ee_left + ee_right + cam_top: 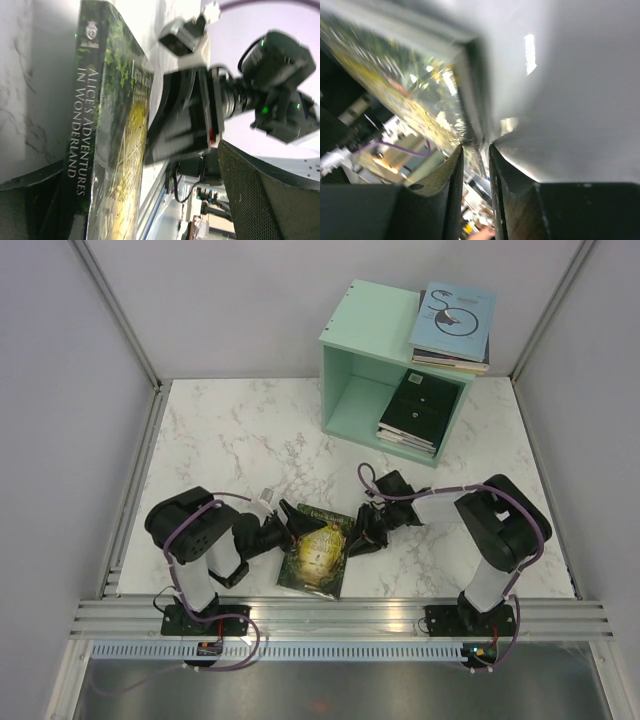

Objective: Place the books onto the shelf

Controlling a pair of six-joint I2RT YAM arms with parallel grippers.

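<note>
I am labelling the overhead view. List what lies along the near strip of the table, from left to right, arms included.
left arm → left gripper → green-gold book → right gripper → right arm

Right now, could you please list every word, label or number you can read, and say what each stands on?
"ALICE'S ADVENTURES IN WONDERLAND": spine of the green-gold book.
"Lewis Carroll": its front cover, foreshortened, so only a likely reading.
Light blue book on top of the shelf: large black swirl; print too small to read.
Black book inside the shelf: markings too small to read.
</note>
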